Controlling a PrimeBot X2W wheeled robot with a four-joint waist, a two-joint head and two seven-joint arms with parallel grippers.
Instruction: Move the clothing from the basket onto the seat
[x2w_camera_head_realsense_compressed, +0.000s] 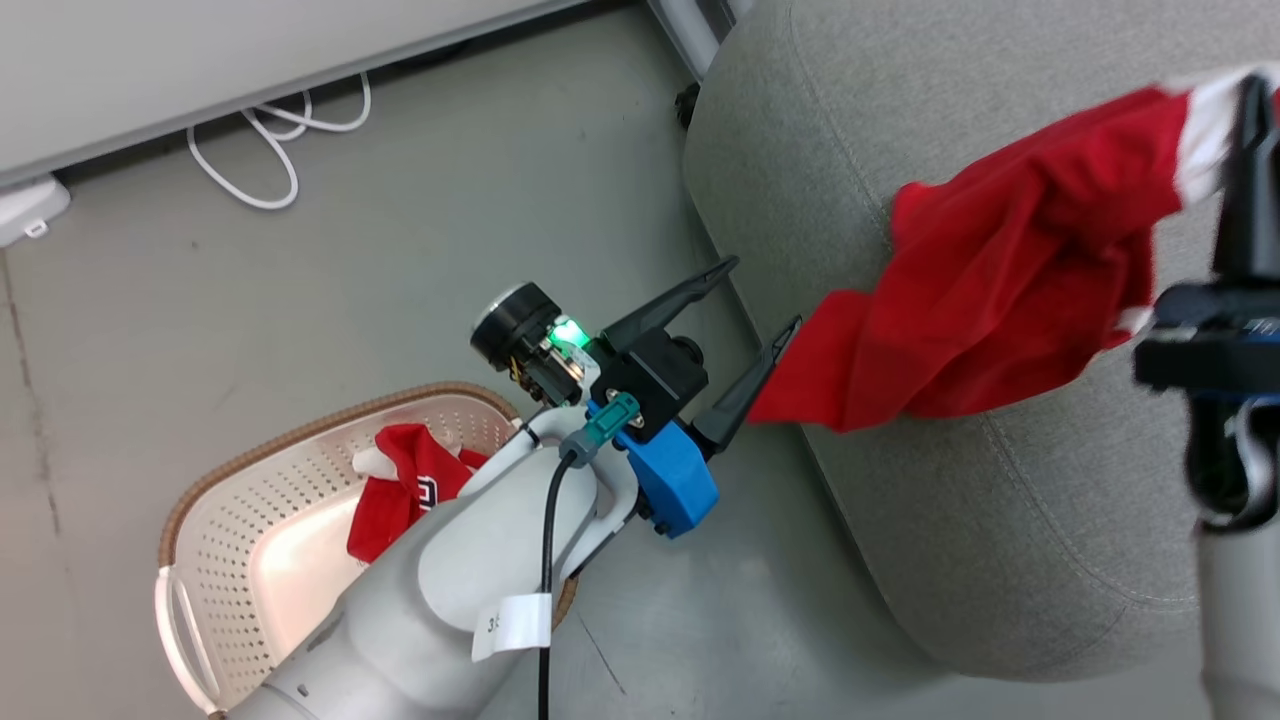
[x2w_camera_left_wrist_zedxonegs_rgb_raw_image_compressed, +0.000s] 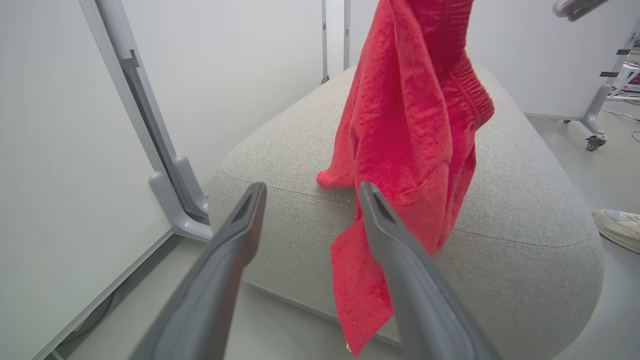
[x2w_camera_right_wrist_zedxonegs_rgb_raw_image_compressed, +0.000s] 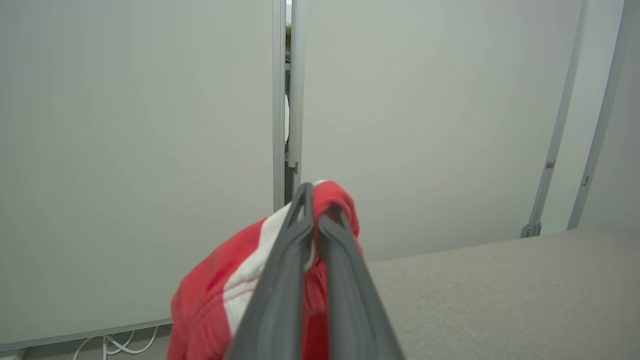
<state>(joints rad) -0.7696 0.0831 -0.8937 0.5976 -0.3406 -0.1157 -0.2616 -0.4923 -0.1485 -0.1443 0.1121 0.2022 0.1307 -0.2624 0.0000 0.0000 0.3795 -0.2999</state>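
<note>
Head view: at upper right, the right gripper (x2w_camera_head_realsense_compressed: 1252, 100), jaws pinched tight on the white-striped edge of a red garment (x2w_camera_head_realsense_compressed: 1000, 290), hangs it over the grey seat (x2w_camera_head_realsense_compressed: 1000, 520), while the left gripper (x2w_camera_head_realsense_compressed: 766, 291), at centre, stands wide and empty beside its lower corner; a second red garment (x2w_camera_head_realsense_compressed: 400, 490) lies in the basket (x2w_camera_head_realsense_compressed: 230, 500), lower left.

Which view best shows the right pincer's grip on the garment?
Right wrist view: the right pincer is shut on the garment at its white-striped edge, close. Head view blurs it at the edge; left wrist view shows the cloth hanging.
</note>
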